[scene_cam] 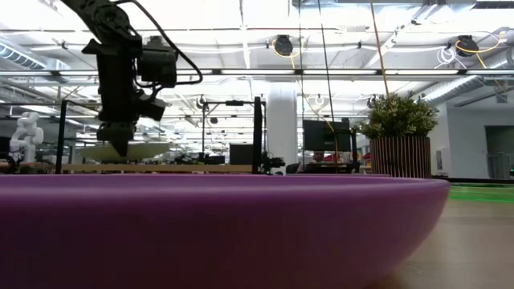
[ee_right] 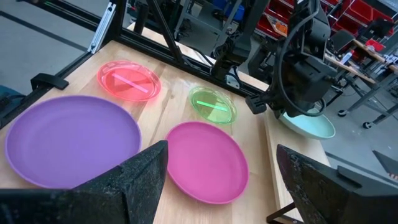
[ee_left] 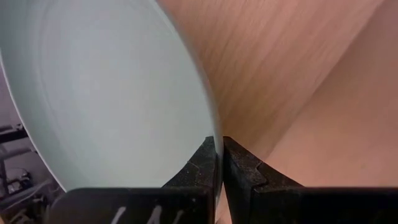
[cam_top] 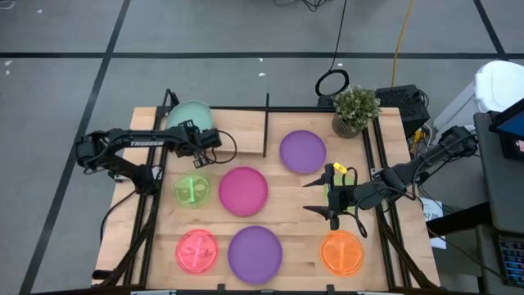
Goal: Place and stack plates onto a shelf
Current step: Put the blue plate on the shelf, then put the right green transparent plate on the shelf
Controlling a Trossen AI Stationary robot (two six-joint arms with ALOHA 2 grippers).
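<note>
Left end effector (cam_top: 199, 147): pinching the rim of the mint-green plate (cam_top: 191, 115); in the left wrist view its two dark fingers (ee_left: 202, 171) press together on the plate's thin edge (ee_left: 112, 93).
Mint-green plate versus left end effector: the plate spreads out toward 11 o'clock from the pinch point in the high view, over the shelf's far-left part; in the low view it sits level, just above the board beneath the tool tip (scene_cam: 120, 146).
Shelf (cam_top: 237, 131): light-wood board with black upright posts along the far edge of the desk (cam_top: 303, 238), at 12 o'clock from the magenta plate.
Right end effector (cam_top: 323, 194): fingers spread wide, holding nothing, hovering above the desk's right half; the right wrist view shows both fingers (ee_right: 140, 177) well apart.
Plates near the right end effector: far purple plate (cam_top: 303, 152) at 11 o'clock, orange plate (cam_top: 342, 252) at 5 o'clock.
Other plates on the desk: magenta plate (cam_top: 243, 191) in the middle, neon green plate (cam_top: 192, 191) to its 9 o'clock, pink-red plate (cam_top: 196, 251) at near left, near purple plate (cam_top: 255, 253) beside it.
Potted plant (cam_top: 354, 109): far-right corner of the desk.
</note>
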